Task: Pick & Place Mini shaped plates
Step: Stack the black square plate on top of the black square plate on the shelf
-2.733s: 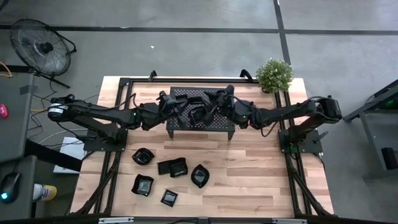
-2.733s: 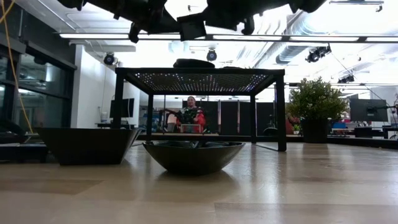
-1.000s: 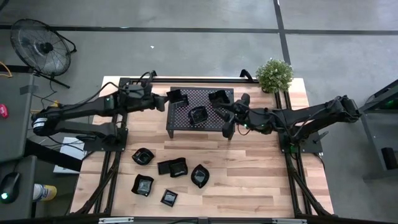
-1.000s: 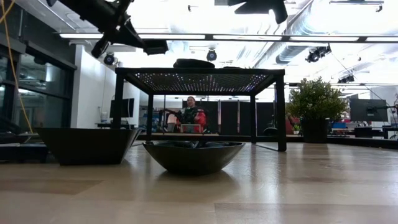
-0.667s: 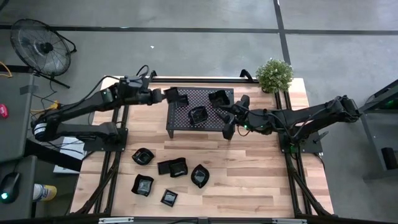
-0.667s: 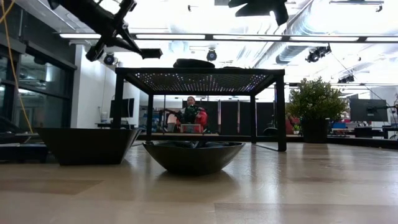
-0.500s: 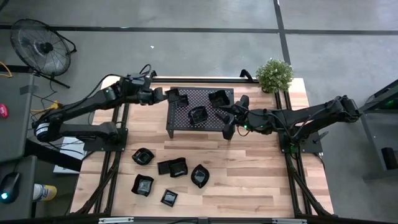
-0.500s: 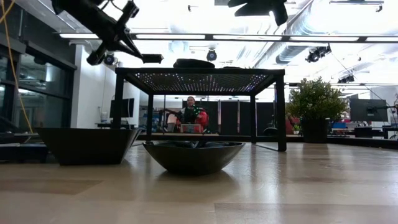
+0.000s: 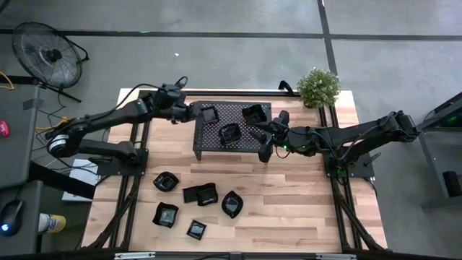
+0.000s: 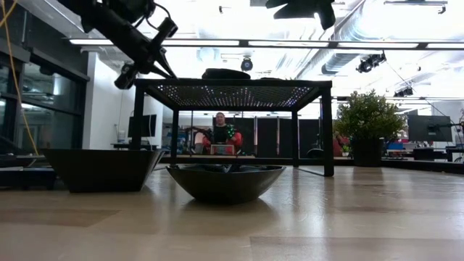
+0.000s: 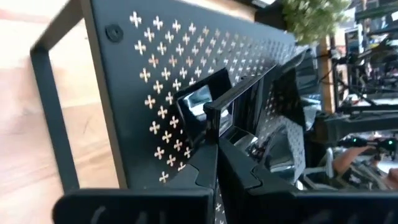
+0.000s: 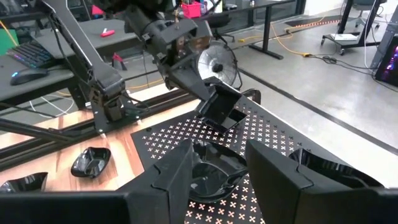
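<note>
High view: left gripper [image 9: 196, 113], jaws pinching a square mini plate [image 9: 209, 115] at the mesh rack [image 9: 216, 136]'s ten o'clock corner; right gripper [image 9: 261, 128], jaws spread, hovers at its three o'clock edge. Six glossy black plates [image 9: 200, 194] lie on the bench [image 9: 289, 202] toward six o'clock.
Left wrist view: plate stands tilted over the rack.

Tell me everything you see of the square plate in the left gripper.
The square plate is small, glossy black, with raised walls and a flat reflective floor. The left gripper is shut on one wall, holding it tilted over the left end of the perforated rack. Whether it touches the mesh is unclear. Two other plates sit farther along the rack, apart from it.
</note>
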